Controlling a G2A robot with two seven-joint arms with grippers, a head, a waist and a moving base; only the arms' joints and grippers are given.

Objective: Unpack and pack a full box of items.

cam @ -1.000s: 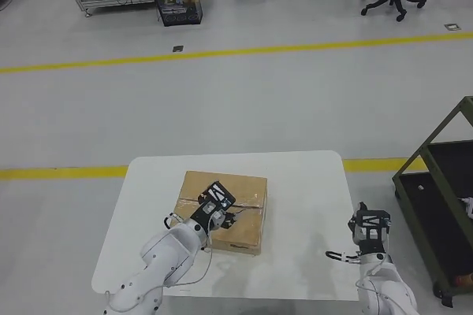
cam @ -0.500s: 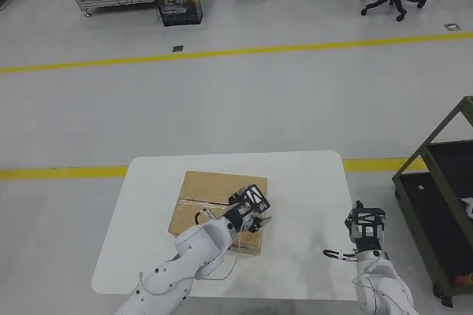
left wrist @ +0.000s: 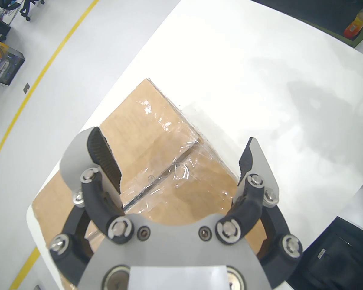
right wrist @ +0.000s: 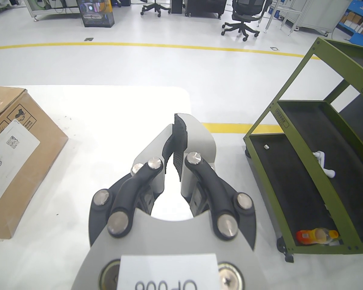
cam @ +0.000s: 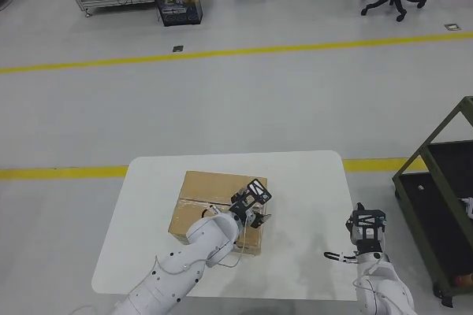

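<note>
Left gripper (cam: 258, 209) shifts from mid-lid to the right edge of your brown taped cardboard box (cam: 207, 193) on the white table (cam: 307, 197); jaws wide, empty. Probably stiff, tape slick: take the flap seam.

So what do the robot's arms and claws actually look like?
The left arm and right arm are rounded white shells with thin cables near the wrists. The left gripper and right gripper match: silver-grey plates, black curved links with round bolts, two grey fingers faced with ribbed black pads, a white label at the base.
</note>
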